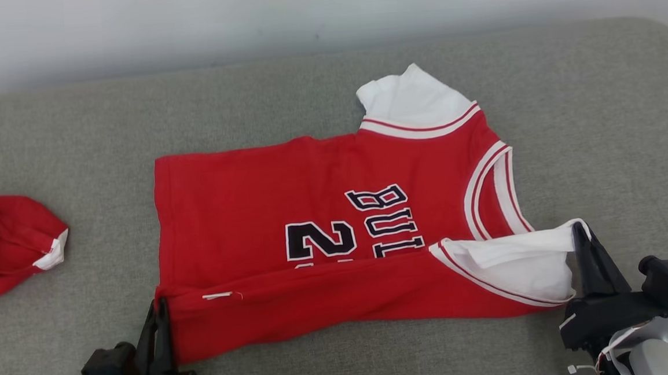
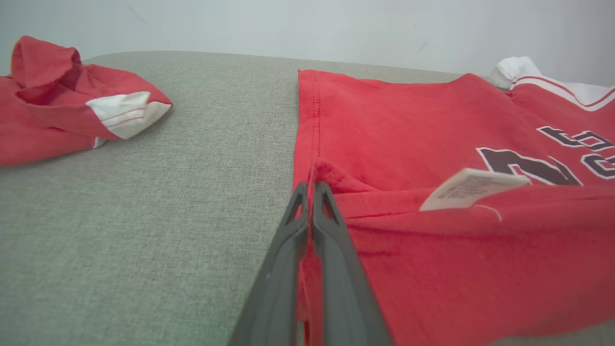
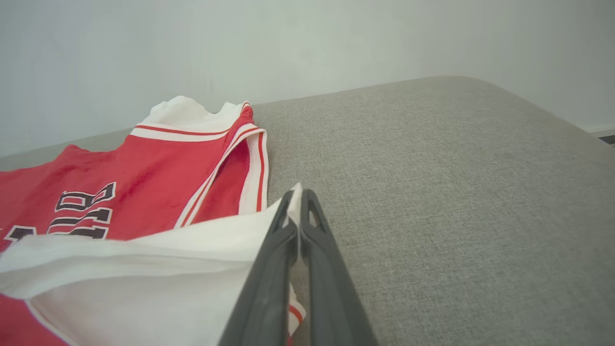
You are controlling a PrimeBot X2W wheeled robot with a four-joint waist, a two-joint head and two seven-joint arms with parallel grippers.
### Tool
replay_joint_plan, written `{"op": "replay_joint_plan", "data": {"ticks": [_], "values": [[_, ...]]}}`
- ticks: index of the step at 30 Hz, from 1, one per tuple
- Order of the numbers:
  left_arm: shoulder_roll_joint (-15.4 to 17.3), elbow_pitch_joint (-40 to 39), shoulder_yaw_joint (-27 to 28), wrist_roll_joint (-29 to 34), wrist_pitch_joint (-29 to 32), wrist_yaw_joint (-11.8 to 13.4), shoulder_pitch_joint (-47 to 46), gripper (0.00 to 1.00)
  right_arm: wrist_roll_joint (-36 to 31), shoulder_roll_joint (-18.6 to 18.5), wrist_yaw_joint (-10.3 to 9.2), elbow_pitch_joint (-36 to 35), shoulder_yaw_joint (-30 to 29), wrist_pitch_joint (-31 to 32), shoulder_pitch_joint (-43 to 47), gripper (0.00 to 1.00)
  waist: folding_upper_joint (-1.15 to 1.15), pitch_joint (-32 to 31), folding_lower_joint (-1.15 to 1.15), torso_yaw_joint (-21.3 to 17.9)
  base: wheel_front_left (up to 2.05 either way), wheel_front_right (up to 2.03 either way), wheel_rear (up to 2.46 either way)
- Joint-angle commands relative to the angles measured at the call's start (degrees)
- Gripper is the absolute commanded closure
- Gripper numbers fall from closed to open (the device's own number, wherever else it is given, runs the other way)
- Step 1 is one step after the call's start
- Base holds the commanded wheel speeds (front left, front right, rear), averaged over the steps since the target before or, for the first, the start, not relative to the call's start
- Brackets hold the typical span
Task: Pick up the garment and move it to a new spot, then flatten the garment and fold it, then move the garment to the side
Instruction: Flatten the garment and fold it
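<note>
Currently left gripper [image 1: 158, 305] clamps jersey [image 1: 243, 216] hem, right gripper [image 1: 578, 229] its sleeve; uneven travel could skew the fold or slip a pinch.

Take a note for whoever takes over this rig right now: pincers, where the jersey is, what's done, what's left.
Left pincer: shut on the near hem corner of the jersey.
Right pincer: shut on its near white sleeve.
Jersey lies spread on the grey cushion, near edge folded over toward the print.
Done: flattened, first fold begun.
Left: finish folding, move it aside.
Another red garment lies to its left.
</note>
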Motion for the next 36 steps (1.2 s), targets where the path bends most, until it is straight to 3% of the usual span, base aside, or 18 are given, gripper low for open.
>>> {"op": "replay_joint_plan", "data": {"ticks": [1,6,7,8,9,10,11,28,36], "values": [[0.21,0.3,-0.22,0.3,-0.18,0.19,-1.4,1.0,-0.44,0.16,-0.15,0.45,-0.15,-0.27,-1.12,1.0,-0.01,1.97,-0.01,0.77,0.0,0.0,0.0],[0.21,0.35,-0.69,0.0,-0.18,0.3,-2.15,1.0,-0.64,0.57,-0.15,1.01,-0.18,-0.27,-2.01,1.0,-0.01,2.75,-0.01,0.78,0.0,0.0,0.0],[0.21,0.19,-0.79,-0.26,-0.18,0.12,-2.17,0.81,-0.74,0.72,-0.15,1.11,-0.18,-0.27,-2.16,1.0,-0.01,2.83,-0.01,0.75,0.0,0.0,0.0],[0.21,-0.11,-0.9,-0.23,-0.18,0.02,-2.18,0.51,-0.79,0.88,-0.15,1.18,-0.19,-0.27,-2.33,1.0,-0.01,2.89,-0.01,0.71,0.0,0.0,0.0],[0.21,-0.38,-0.91,-0.33,-0.18,-0.02,-2.09,0.0,-0.6,1.1,-0.15,1.19,-0.2,-0.27,-2.46,0.83,-0.01,2.86,-0.01,0.68,0.0,0.0,0.0],[0.22,-0.68,-0.73,-0.64,-0.18,0.02,-1.95,0.0,-0.25,1.32,-0.15,1.11,-0.37,-0.27,-2.56,0.53,-0.01,2.82,-0.01,0.63,0.0,0.0,0.0],[0.22,-0.81,-0.65,-0.91,-0.18,0.1,-1.74,0.0,-0.04,1.45,-0.15,0.89,-0.69,-0.27,-2.64,0.0,-0.01,2.78,-0.01,0.59,0.0,0.0,0.0],[0.19,-5.2,-0.38,-3.23,-0.18,1.13,3.03,0.0,0.08,3.13,-0.15,-4.27,-0.89,-0.26,3.33,0.0,-0.01,0.58,-0.01,0.61,0.0,0.0,0.0],[0.19,-5.29,-1.19,-3.61,-0.18,1.14,4.32,0.0,0.39,3.48,-0.15,-3.04,-1.08,-0.27,7.61,0.0,-0.01,-0.22,-0.01,0.64,0.0,0.0,0.0]]}}
